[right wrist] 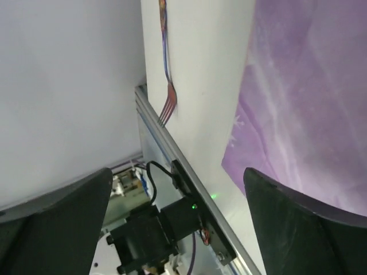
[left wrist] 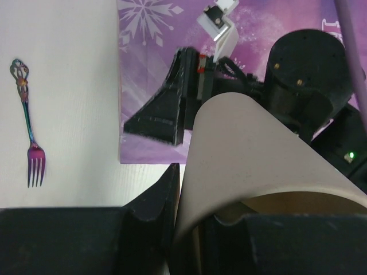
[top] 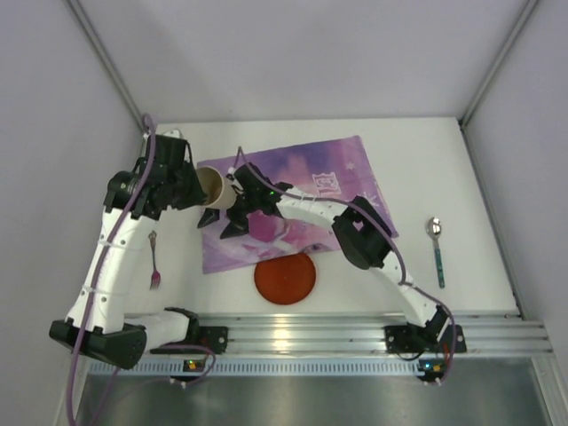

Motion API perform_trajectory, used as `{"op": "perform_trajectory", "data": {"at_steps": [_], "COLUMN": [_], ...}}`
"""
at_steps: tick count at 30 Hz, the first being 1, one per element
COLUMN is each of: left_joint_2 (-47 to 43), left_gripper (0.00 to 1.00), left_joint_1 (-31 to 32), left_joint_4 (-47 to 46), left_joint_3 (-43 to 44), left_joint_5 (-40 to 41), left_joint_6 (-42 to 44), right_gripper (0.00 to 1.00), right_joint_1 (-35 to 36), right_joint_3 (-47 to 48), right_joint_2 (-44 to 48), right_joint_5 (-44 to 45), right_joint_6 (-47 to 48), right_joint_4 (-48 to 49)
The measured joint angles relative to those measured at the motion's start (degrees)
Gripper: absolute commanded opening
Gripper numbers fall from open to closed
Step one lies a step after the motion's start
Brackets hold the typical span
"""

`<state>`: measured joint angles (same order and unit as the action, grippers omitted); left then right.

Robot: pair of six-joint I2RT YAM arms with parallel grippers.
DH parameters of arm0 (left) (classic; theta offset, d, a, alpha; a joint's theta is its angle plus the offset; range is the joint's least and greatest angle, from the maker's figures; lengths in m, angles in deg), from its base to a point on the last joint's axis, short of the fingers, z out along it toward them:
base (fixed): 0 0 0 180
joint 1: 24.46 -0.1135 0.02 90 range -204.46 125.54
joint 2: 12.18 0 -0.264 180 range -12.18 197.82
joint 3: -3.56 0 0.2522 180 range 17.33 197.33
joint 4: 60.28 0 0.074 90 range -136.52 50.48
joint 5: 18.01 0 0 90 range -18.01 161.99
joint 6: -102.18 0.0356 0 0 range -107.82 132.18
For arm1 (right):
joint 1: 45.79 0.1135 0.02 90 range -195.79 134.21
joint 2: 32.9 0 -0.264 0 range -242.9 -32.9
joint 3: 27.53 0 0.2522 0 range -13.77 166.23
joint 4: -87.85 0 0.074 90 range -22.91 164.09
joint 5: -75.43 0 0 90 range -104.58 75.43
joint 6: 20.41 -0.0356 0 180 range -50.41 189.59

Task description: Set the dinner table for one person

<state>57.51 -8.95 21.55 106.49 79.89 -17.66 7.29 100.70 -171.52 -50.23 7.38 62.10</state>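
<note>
The dinner table is the white tabletop with a silver rail along its near edge. My left gripper is shut on the rim of a tan paper cup, one finger inside and one outside, above the left edge of the purple placemat. In the left wrist view the cup fills the right side, pinched in my left gripper. My right gripper is open and empty just right of the cup. In its own view it looks out toward the fork and the silver rail.
A red plate sits at the placemat's near edge. A purple-tinted fork lies left of the placemat and shows in both wrist views. A spoon with a teal handle lies right of the placemat.
</note>
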Motion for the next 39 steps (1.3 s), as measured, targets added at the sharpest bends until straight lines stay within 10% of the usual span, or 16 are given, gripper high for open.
{"op": "perform_trajectory", "data": {"at_steps": [10, 23, 39], "left_joint_2": [-1.2, -0.7, 3.1], "left_gripper": [0.0, 0.0, 0.0], "left_joint_1": [0.0, 0.0, 0.0], "left_joint_4": [1.5, -0.6, -1.7], "left_joint_3": [0.0, -3.1, -1.4], "left_joint_5": [0.1, -2.2, -2.6], "left_joint_6": [0.7, 0.2, 0.0], "right_gripper": [0.98, 0.0, 0.0], "right_joint_1": [-12.0, -7.1, -5.7], "right_joint_3": [-5.5, -37.6, -48.2], "right_joint_2": [7.1, 36.1, 32.5], "right_joint_5": [4.2, 12.9, 22.5], "right_joint_6": [5.2, 25.9, 32.1], "right_joint_4": [-2.4, -21.0, -27.2]}}
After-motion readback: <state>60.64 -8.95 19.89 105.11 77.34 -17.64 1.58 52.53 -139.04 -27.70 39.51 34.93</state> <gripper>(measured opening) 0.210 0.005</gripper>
